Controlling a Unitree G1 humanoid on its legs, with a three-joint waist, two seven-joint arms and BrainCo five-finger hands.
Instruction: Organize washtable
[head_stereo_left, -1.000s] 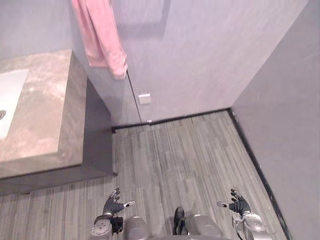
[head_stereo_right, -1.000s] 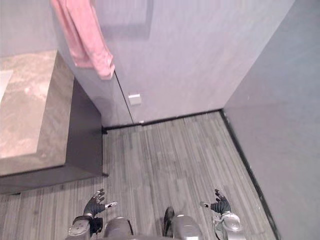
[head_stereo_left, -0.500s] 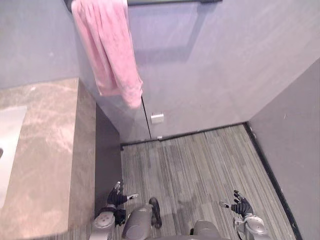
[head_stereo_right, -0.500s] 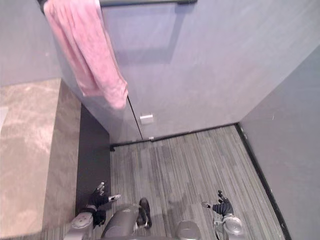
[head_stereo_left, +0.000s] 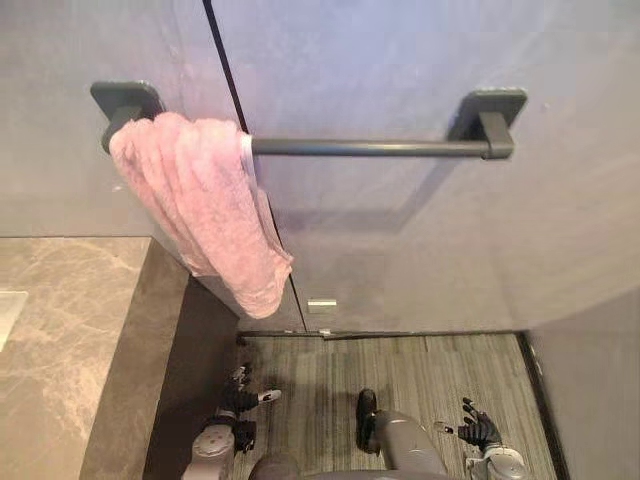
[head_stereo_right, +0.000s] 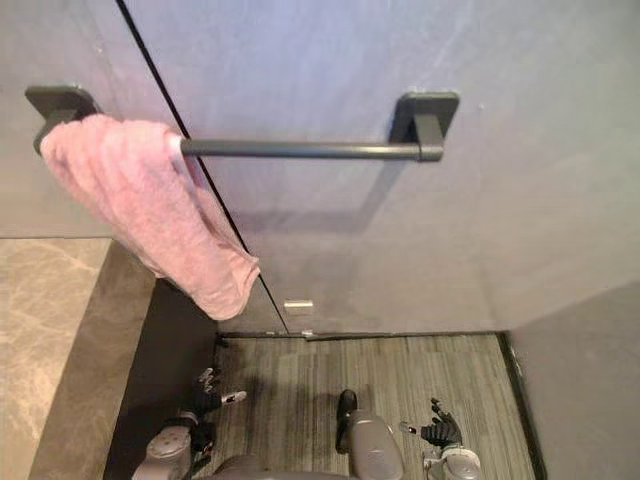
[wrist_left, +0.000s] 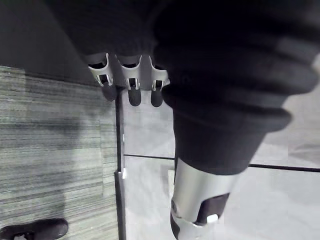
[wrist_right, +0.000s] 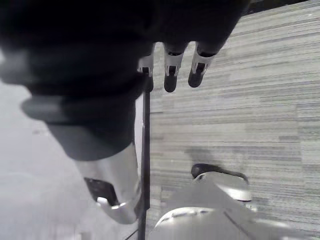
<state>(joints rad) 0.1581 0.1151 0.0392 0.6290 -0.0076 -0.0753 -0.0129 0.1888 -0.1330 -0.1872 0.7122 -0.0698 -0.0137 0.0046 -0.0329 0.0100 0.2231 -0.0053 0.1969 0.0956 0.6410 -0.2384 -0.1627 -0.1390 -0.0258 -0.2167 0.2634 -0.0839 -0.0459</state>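
Observation:
A pink towel (head_stereo_left: 200, 205) hangs bunched over the left end of a dark wall rail (head_stereo_left: 365, 148). The brown stone washtable top (head_stereo_left: 70, 340) lies at the left, with a sliver of white basin (head_stereo_left: 8, 312) at its edge. My left hand (head_stereo_left: 240, 400) hangs low beside the table's dark side panel (head_stereo_left: 195, 380), fingers relaxed and holding nothing. My right hand (head_stereo_left: 478, 432) hangs low at the right over the floor, also open and empty. In the wrist views, the left hand's fingers (wrist_left: 131, 82) and the right hand's fingers (wrist_right: 172, 70) are straight.
A grey wall with a vertical dark seam (head_stereo_left: 235, 90) faces me, with a small white plate (head_stereo_left: 321, 304) low on it. Striped grey floor (head_stereo_left: 440, 370) runs between the washtable and a grey side wall (head_stereo_left: 600, 380) at the right.
The camera has tilted upward: the towel rail and its brackets have come into view and the floor has dropped low. Both hands stay hanging open at my sides.

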